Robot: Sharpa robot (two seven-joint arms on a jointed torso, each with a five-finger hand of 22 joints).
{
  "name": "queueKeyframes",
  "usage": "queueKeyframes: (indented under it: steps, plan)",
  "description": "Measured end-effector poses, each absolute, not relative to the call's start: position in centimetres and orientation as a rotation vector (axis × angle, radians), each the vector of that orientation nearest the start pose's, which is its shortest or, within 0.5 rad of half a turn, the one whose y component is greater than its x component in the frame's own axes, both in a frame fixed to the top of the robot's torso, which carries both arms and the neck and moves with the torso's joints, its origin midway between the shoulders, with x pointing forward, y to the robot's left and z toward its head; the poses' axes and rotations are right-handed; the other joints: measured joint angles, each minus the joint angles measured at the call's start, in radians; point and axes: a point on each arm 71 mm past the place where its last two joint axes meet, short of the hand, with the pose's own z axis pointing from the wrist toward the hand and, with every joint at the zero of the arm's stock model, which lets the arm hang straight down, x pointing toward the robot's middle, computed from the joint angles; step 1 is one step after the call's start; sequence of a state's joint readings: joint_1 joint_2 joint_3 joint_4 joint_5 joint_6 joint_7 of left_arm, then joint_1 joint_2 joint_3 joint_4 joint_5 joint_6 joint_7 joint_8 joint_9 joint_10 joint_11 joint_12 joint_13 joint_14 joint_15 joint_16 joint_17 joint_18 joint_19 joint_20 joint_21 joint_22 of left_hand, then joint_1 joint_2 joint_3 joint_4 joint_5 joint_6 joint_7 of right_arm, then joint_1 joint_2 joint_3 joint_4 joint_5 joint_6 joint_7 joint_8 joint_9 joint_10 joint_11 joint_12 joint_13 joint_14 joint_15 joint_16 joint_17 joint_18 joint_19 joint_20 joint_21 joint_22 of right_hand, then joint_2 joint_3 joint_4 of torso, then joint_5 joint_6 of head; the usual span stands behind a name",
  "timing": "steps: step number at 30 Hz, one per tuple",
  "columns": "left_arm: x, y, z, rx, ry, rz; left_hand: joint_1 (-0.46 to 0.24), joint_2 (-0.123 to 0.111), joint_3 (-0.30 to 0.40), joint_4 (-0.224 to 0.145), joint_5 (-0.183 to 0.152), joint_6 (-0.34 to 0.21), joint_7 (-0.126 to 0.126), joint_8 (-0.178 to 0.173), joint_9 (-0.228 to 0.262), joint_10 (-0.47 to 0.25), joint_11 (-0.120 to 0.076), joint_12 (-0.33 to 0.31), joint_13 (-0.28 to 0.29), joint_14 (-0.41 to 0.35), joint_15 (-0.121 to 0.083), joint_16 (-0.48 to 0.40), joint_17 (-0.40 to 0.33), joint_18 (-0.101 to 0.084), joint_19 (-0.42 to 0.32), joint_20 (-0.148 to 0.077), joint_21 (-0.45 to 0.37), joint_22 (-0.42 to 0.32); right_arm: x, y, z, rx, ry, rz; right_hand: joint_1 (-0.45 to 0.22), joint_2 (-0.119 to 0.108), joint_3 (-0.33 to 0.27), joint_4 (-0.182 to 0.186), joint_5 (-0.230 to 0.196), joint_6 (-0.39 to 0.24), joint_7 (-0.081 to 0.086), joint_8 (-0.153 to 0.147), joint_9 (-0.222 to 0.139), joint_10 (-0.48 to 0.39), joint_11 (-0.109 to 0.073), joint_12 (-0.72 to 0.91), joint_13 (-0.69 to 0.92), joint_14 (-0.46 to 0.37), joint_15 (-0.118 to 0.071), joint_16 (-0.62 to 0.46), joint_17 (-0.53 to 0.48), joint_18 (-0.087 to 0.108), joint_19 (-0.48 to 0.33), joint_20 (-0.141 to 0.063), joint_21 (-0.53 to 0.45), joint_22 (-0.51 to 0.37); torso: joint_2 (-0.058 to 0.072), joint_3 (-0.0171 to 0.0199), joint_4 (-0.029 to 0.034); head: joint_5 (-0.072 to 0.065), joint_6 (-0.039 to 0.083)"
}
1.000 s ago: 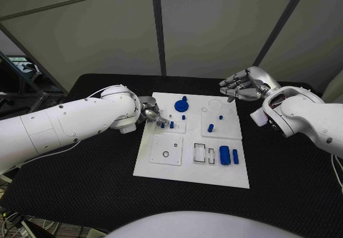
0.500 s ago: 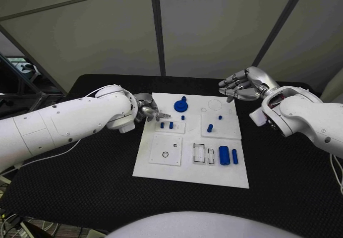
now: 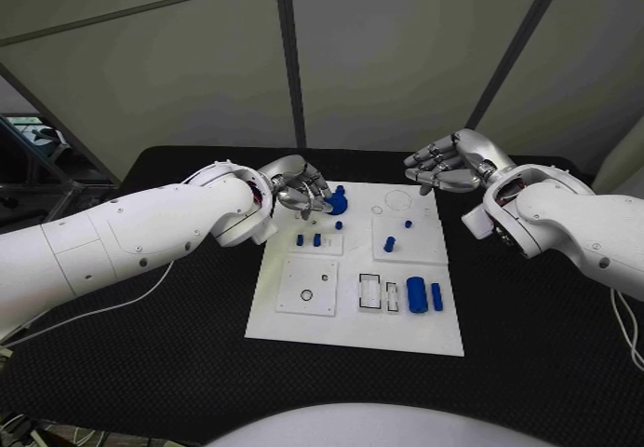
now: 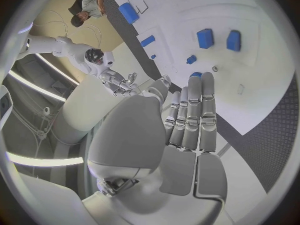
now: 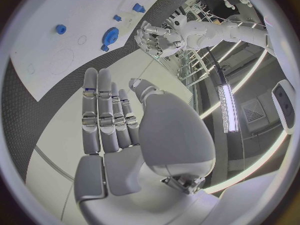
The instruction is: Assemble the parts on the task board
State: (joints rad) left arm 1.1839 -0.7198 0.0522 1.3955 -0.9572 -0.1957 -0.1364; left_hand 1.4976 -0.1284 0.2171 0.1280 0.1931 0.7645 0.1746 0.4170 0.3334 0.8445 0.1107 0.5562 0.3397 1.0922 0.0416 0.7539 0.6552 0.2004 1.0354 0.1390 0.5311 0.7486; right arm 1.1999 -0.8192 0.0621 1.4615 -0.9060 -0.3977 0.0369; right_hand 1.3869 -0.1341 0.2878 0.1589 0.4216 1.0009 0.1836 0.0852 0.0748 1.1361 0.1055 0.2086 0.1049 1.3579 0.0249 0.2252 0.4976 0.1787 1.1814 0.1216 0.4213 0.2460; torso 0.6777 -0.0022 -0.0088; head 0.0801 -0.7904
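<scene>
The white task board point(image 3: 352, 321) lies mid-table. A blue round knob point(image 3: 337, 199) stands near its far edge, with two small blue pegs point(image 3: 309, 240) and further pegs point(image 3: 391, 244) nearer me. A thick blue cylinder point(image 3: 418, 294) and a slimmer one point(image 3: 436, 296) lie at the board's right. My left hand point(image 3: 302, 191) hovers at the board's far left corner, just beside the knob, fingers apart and holding nothing; its straight fingers point(image 4: 190, 115) reach toward the board point(image 4: 250, 80). My right hand point(image 3: 443, 163) floats past the far right corner, its fingers point(image 5: 103, 115) extended and empty.
The board rests on a black table point(image 3: 175, 307) with bare cloth on both sides. A raised plate with a round hole point(image 3: 309, 284) and rectangular slots point(image 3: 380, 291) sit on the board's near half. A white cable point(image 3: 121, 293) trails under my left arm.
My left hand has moved from the two small pegs toward the far edge, next to the blue knob, with its fingers spreading. The right hand has hardly moved.
</scene>
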Motion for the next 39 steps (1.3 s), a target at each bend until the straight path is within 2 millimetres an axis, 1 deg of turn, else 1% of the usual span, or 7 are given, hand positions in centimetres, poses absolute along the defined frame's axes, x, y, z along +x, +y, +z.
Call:
queueKeyframes:
  steps: [3,6,9,12,18,23,39]
  plan:
    - [51.9,17.1,-17.9,-0.266,1.808,-0.937,0.003,-0.005,0.01,-0.003,0.0,0.026,-0.013,-0.026,-0.042,0.021,-0.009,-0.028,-0.047,0.039,-0.011,0.037,-0.004,-0.001,0.036,-0.01,0.021,0.008,51.2,-21.2,-14.8,0.385,1.559,0.981,0.0,0.0,0.0,0.0,0.0,0.0,0.0,0.0,0.0,0.0,0.0,0.0,0.0,0.0,0.0,0.0,0.0,0.0,0.0,0.0,0.0,-0.001,0.0,-0.0001,-0.0003,-0.006,0.004]
    - [52.0,16.3,-17.8,-0.169,1.774,-0.944,-0.012,-0.02,0.02,0.001,0.0,0.051,-0.025,-0.054,-0.082,0.052,-0.016,-0.047,-0.088,0.084,-0.022,0.096,0.002,0.0,0.076,-0.017,0.05,0.022,51.2,-21.1,-14.8,0.384,1.559,0.983,0.0,0.0,0.0,0.0,0.0,0.0,0.0,0.0,0.0,0.0,0.0,0.0,-0.001,0.0,0.0,0.0,0.0,0.0,0.0,0.0,0.0,-0.001,0.001,0.0,-0.0006,-0.011,0.006]
    - [52.1,15.5,-17.7,-0.084,1.758,-0.938,-0.018,-0.027,0.029,0.002,0.0,0.076,-0.032,-0.079,-0.112,0.073,-0.023,-0.066,-0.119,0.131,-0.028,0.2,0.073,-0.001,0.099,-0.025,0.08,0.042,51.2,-21.1,-14.8,0.383,1.559,0.984,0.0,0.0,0.003,-0.003,0.0,0.0,0.0,0.0,0.0,0.0,0.0,0.0,-0.002,0.0,0.0,0.0,0.0,0.0,0.0,0.0,0.0,-0.001,0.001,-0.0001,-0.0006,-0.015,0.008]
    - [52.2,14.8,-17.9,0.007,1.751,-0.915,-0.025,-0.033,0.039,0.003,0.0,0.099,-0.041,-0.098,-0.137,0.089,-0.029,-0.085,-0.146,0.179,-0.033,0.312,0.164,-0.001,0.151,-0.028,0.181,0.125,51.2,-21.0,-14.8,0.383,1.559,0.985,0.0,0.0,0.003,-0.003,0.0,0.0,0.0,0.0,0.0,0.0,0.0,0.0,-0.002,0.0,0.0,0.0,0.0,0.0,0.0,0.0,0.0,-0.001,0.001,-0.0002,-0.0006,-0.017,0.009]
    - [52.6,14.0,-18.4,0.139,1.754,-0.849,-0.036,-0.044,0.045,0.004,0.0,0.126,-0.043,-0.118,-0.164,0.11,-0.032,-0.103,-0.176,0.251,-0.039,0.451,0.288,-0.001,0.245,-0.034,0.38,0.284,51.2,-21.0,-14.8,0.382,1.559,0.986,0.0,0.0,0.003,-0.003,0.0,0.0,0.0,0.0,0.0,0.0,0.0,0.0,-0.003,0.0,0.0,-0.005,0.0,0.0,0.0,0.0,0.0,-0.002,0.001,-0.0005,-0.0005,-0.018,0.009]
    - [52.8,13.6,-19.1,0.234,1.765,-0.791,-0.042,-0.05,0.045,0.004,-0.004,0.136,-0.046,-0.127,-0.176,0.11,-0.032,-0.116,-0.19,0.274,-0.04,0.497,0.332,-0.001,0.271,-0.035,0.453,0.345,51.2,-20.9,-14.8,0.382,1.56,0.987,0.0,0.0,0.003,-0.003,0.0,0.0,0.0,0.0,0.0,0.0,0.0,0.0,-0.003,0.0,0.0,-0.005,0.0,0.0,0.0,0.0,0.0,-0.002,0.001,-0.0005,-0.0001,-0.018,0.01]
    - [53.1,12.2,-20.3,0.36,1.807,-0.703,-0.042,-0.05,0.045,0.004,-0.008,0.14,-0.043,-0.138,-0.186,0.11,-0.032,-0.125,-0.2,0.291,-0.04,0.524,0.358,-0.001,0.298,-0.033,0.507,0.394,51.2,-20.7,-14.8,0.38,1.56,0.993,0.0,0.0,0.003,-0.003,0.0,0.0,0.0,0.0,0.0,0.0,0.0,0.0,-0.003,0.0,0.0,-0.005,0.0,0.0,0.0,0.0,0.0,-0.002,0.001,-0.0005,0.0006,-0.016,0.01]
